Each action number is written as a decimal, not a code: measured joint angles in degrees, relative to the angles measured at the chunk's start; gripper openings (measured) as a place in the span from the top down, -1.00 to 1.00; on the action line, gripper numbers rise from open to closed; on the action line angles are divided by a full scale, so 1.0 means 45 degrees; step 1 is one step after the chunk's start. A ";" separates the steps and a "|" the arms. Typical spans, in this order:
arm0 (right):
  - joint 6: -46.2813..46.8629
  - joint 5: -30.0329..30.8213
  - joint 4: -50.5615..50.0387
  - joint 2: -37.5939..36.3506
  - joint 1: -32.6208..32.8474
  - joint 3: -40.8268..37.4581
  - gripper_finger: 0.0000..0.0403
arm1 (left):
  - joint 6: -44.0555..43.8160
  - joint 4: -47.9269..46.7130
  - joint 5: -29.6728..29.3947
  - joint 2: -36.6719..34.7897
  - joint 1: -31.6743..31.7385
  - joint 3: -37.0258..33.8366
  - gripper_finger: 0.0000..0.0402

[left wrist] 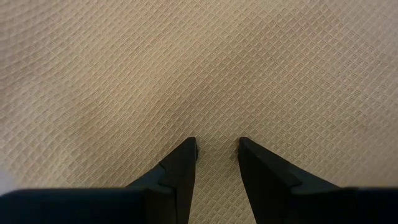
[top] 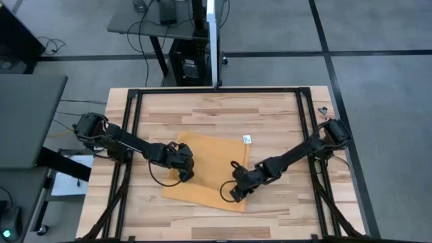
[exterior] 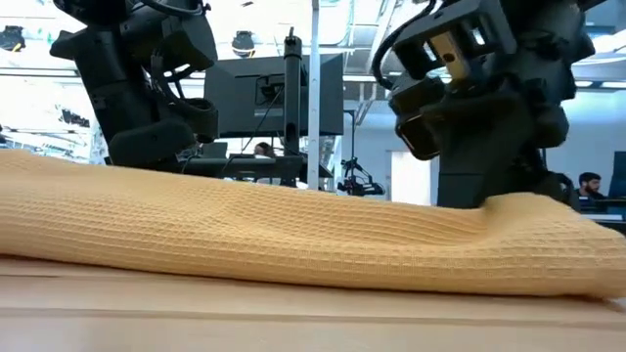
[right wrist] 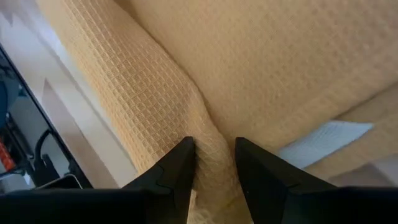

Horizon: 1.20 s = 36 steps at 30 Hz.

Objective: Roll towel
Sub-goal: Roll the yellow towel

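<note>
On the wooden table (top: 283, 121), the mustard-orange towel (top: 209, 162) lies mostly flat, its white tag (top: 247, 140) at the far edge. My right gripper (right wrist: 214, 149) pinches a raised fold near the front edge. My left gripper (left wrist: 217, 146) presses on the cloth, jaws partly apart (a pinch I cannot confirm). I judge rolling is just starting; next, both ends should turn evenly.

- The towel (top: 209, 169) is a thin mustard-orange cloth with little waffle squares.
- It lies mostly flat in the middle of the table, turned a bit crooked.
- A small white tag (top: 248, 140) sits at its far right corner.
- One part is bunched up into a ridge.
</note>
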 joint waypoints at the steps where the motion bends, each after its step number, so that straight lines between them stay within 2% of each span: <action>1: -0.0042 0.0053 0.0003 -0.0014 -0.0090 0.0000 0.45 | 0.0006 -0.0004 0.0007 -0.0028 0.0000 -0.0002 0.47; 8: -0.1434 0.0084 0.0068 -0.0819 -0.0774 0.0002 0.45 | 0.0720 -0.0587 0.0169 -0.1031 0.0005 0.0471 0.47; 12: -0.3156 0.0108 0.0139 -0.2165 -0.1000 0.0006 0.45 | 0.1369 -0.1559 0.0135 -0.2286 -0.0083 0.1338 0.47; 16: -0.5004 0.0094 0.0461 -0.3025 -0.1008 0.0015 0.45 | 0.2102 -0.1564 0.0227 -0.3465 -0.0118 0.1934 0.47; 18: -0.5703 0.0094 0.0908 -0.3152 -0.1026 0.0015 0.45 | 0.2065 -0.1573 0.1413 -0.3864 0.0021 0.2157 0.47; 21: -0.5714 -0.0145 0.1493 -0.2991 -0.0800 0.0015 0.45 | 0.1644 -0.1741 0.4279 -0.4177 -0.0068 0.2147 0.47; 23: -0.5995 -0.0164 0.1592 -0.2650 -0.0340 0.0015 0.45 | 0.1178 -0.1978 0.5160 -0.4186 -0.0631 0.1975 0.47; 25: -0.5929 -0.0310 0.1613 -0.2138 -0.0038 0.0012 0.45 | 0.0805 -0.2835 0.4384 -0.4071 -0.1246 0.1750 0.47; 28: -0.5402 -0.0274 0.2087 -0.1483 -0.0243 0.0000 0.45 | 0.0369 -0.3175 0.1843 -0.3702 -0.1778 0.1234 0.47; 31: -0.4884 0.0181 0.1867 -0.1294 -0.0965 0.0008 0.45 | -0.0351 -0.3208 0.0187 -0.3319 -0.1427 0.0962 0.47; 33: -0.4503 0.0220 0.0989 -0.1249 -0.1475 0.0015 0.45 | -0.0496 -0.3079 -0.0126 -0.3019 -0.1104 0.0976 0.47; 36: -0.4432 0.0495 -0.0816 -0.1239 -0.2076 0.0010 0.45 | -0.0451 -0.2991 0.0078 -0.2275 -0.0894 0.0971 0.47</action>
